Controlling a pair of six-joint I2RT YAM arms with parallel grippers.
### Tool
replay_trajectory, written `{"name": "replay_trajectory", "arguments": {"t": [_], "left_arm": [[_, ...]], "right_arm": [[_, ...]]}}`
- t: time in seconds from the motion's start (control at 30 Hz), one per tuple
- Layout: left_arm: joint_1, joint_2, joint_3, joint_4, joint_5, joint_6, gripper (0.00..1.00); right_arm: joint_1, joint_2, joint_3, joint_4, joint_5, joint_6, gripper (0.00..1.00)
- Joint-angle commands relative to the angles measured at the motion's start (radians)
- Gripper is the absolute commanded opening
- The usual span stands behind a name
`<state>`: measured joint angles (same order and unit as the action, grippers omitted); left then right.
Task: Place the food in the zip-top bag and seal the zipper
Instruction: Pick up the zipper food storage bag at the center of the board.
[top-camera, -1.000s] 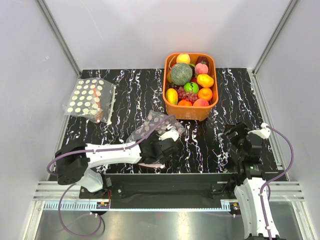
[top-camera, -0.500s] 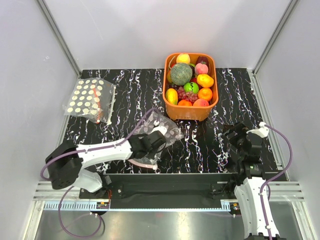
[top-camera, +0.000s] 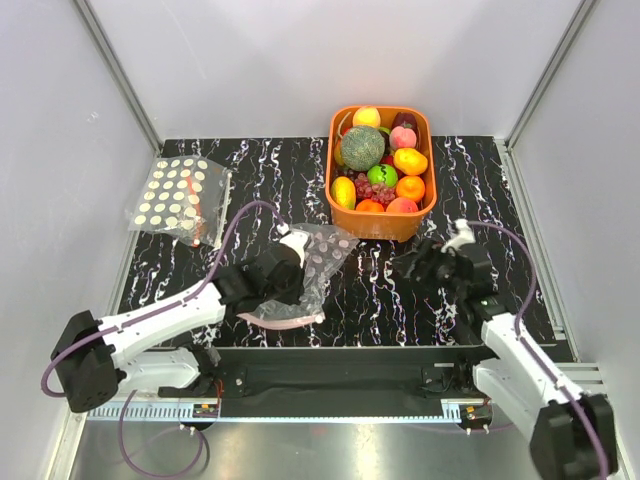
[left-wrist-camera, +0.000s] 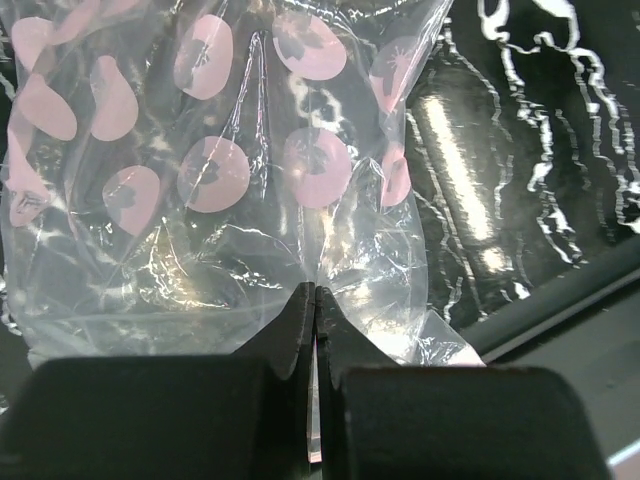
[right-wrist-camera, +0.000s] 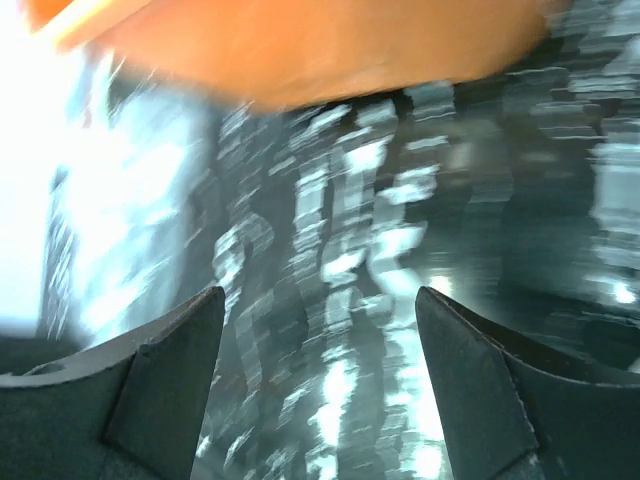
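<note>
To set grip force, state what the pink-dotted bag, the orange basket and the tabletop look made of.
Clear pink-dotted zip-top bag: thin glossy plastic film, judging by crinkles and glare. Orange basket: likely moulded plastic, smooth, uniform colour. Black white-veined tabletop: marble-look, glossy reflections; stone or printed laminate, cannot tell.

We see a black tabletop with white marble-like veining (top-camera: 270, 190), enclosed by plain white walls (top-camera: 300, 60) joined at slanted aluminium corner posts (top-camera: 115, 70). Toward the far right of the table stands an orange rectangular plastic basket with rounded corners (top-camera: 385, 226). At the far left, well apart from the basket, lies a crinkly clear plastic bag printed with cream-white dots and an orange-red strip (top-camera: 180, 200). A silver metal rail (top-camera: 330, 410) runs along the near edge. In the right wrist view the basket's orange wall shows as a blur above the veined surface.
</note>
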<state>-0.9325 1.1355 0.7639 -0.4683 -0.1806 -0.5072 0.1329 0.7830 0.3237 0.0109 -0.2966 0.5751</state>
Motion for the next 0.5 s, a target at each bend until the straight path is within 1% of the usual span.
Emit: {"name": "replay_trajectory", "arguments": {"t": [0.0, 0.03, 0.07, 0.2, 0.3, 0.37, 0.47], "left_arm": [[0.041, 0.009, 0.040, 0.077, 0.108, -0.042, 0.00], [0.044, 0.027, 0.044, 0.095, 0.159, -0.059, 0.00], [0.047, 0.056, 0.052, 0.130, 0.179, -0.076, 0.00], [0.047, 0.128, 0.098, 0.207, 0.230, -0.082, 0.00], [0.052, 0.193, 0.155, 0.215, 0.224, -0.056, 0.00], [0.055, 0.213, 0.199, 0.197, 0.224, -0.030, 0.00], [0.055, 0.192, 0.175, 0.227, 0.225, -0.033, 0.00]], "right_arm": [[0.181, 0.066, 0.123, 0.081, 0.028, 0.006, 0.85], [0.201, 0.094, 0.141, 0.078, 0.037, 0.026, 0.84], [0.230, 0.155, 0.176, 0.078, 0.031, 0.037, 0.85], [0.266, 0.263, 0.242, 0.077, 0.010, 0.049, 0.84], [0.267, 0.306, 0.268, 0.046, 0.019, 0.019, 0.87], [0.267, 0.315, 0.253, 0.050, -0.002, 0.006, 0.87], [0.273, 0.296, 0.209, 0.066, -0.025, 0.008, 0.86]]}}
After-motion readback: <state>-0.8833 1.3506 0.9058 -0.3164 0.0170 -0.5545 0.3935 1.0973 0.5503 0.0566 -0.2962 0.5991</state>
